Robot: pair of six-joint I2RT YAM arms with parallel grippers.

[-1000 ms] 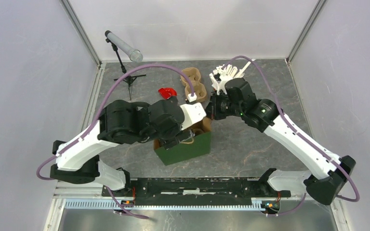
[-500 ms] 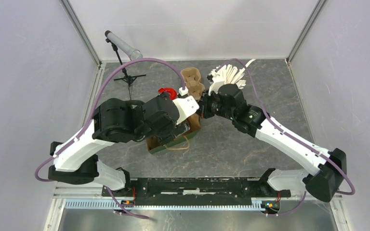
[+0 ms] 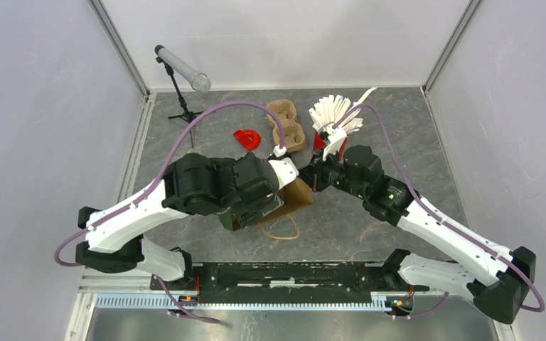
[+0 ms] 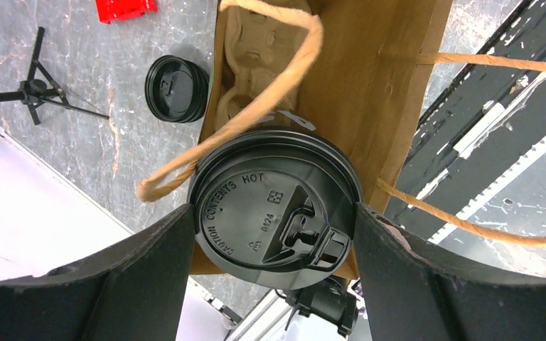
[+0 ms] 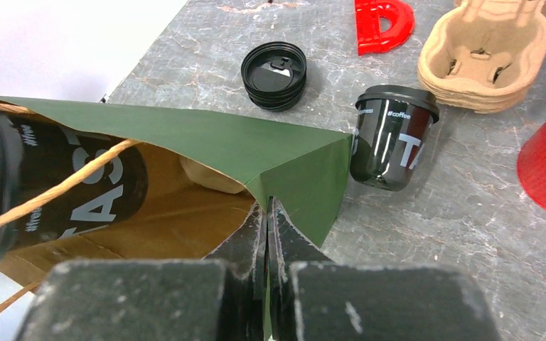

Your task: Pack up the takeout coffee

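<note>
Coffee cup sits mid-frame in the left wrist view, clamped by the left gripper at the mouth of the paper bag, whose green rim the right gripper pinches tight.

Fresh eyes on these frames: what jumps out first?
The left gripper clamps a black-lidded coffee cup right at the mouth of the green paper bag. The right gripper is pinched shut on the bag's edge, apparently to hold it open. A second cup sits on the table just outside the bag.
</note>
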